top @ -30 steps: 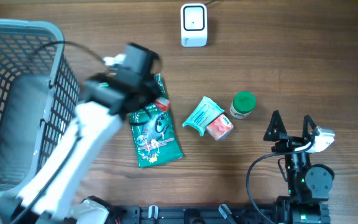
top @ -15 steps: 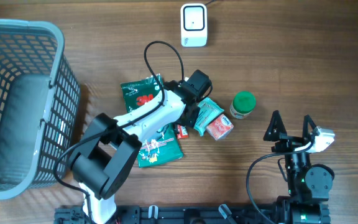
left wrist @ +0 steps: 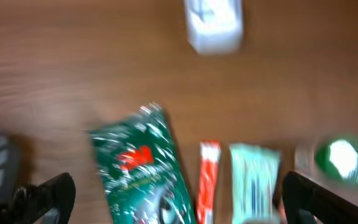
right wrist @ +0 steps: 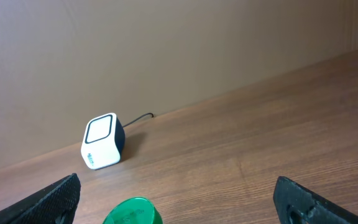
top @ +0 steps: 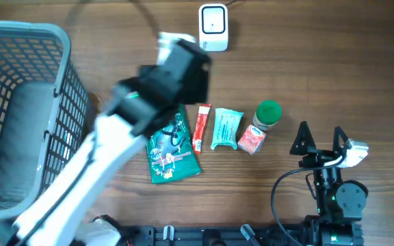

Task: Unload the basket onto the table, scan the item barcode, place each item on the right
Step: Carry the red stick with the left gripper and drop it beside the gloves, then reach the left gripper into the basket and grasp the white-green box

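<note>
The left gripper (left wrist: 178,180) hangs over a row of groceries on the brown wooden surface (top: 334,61), jaws spread wide and holding nothing; its wrist view is blurred. The right gripper (top: 320,133) sits at the front right, well apart from the row, jaws equally wide and empty.

No item is in hand yet. A green foil pouch (top: 173,154) lies partly under the left arm. To its right, side by side, are a slim red stick sachet (top: 201,128), a mint-green soft pack (top: 226,128), a small pink carton (top: 252,140) and a green-lidded jar (top: 267,115). The white cube-shaped barcode scanner (top: 213,27) stands at the back of the surface, behind the row. A grey plastic mesh basket (top: 19,27) fills the far left.

Which item is to be scanned cannot be told, though the pouch lies nearest the left jaws. It looks light, crinkly and slick, likely to buckle if squeezed mid-panel, so a pinch on a sealed edge seems safest. The flat sachet would be hard to lift off the wood and is best gripped across its narrow width. No barcode can be made out on any item.
</note>
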Robot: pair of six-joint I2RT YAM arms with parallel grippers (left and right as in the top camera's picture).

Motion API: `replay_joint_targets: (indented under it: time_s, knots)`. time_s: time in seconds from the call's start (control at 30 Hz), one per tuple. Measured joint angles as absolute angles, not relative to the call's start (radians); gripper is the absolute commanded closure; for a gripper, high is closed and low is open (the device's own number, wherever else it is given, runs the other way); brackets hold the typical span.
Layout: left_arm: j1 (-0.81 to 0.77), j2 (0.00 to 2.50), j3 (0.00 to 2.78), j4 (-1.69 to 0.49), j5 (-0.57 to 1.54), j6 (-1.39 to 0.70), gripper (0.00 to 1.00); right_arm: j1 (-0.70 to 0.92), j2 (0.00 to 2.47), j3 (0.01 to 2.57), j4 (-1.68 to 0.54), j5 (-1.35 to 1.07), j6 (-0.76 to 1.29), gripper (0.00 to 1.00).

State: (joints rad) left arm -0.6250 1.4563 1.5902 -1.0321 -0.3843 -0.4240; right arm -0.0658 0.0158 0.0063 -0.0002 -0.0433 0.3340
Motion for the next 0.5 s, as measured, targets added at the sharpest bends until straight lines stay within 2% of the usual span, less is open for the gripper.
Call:
replay_joint_targets:
  time_s: [0.13,0.23,0.37,0.4,0.43,0.5]
  knots:
    - [-0.42,1.316,1.591,-1.049,-0.463,-0.667,0.0,-0.066,0.016,0.006,-0.001,-0.043,0.334,0.0]
    - [-0.183,1.265,1.591,-1.071,-0.474,-0.91,0.0,-0.066,0.016,0.006,0.0,-0.044,0.334,0.0]
    - [0.108,1.256,1.591,-1.094,-0.383,-1.164,0.0,-0.066,0.016,0.006,0.0,-0.043,0.334,0.0]
    - [0.126,1.256,1.591,-1.098,-0.352,-1.226,0.0,-0.066,0.016,0.006,-0.001,-0.043,0.334,0.0]
    - [0.255,1.263,1.591,-1.133,-0.33,-1.281,0.0,-0.066,0.016,0.006,0.0,-0.043,0.334,0.0]
    - [0.36,1.277,1.591,-1.195,-0.275,-1.398,0.0,-0.066,0.016,0.006,-0.001,-0.043,0.334,0.0]
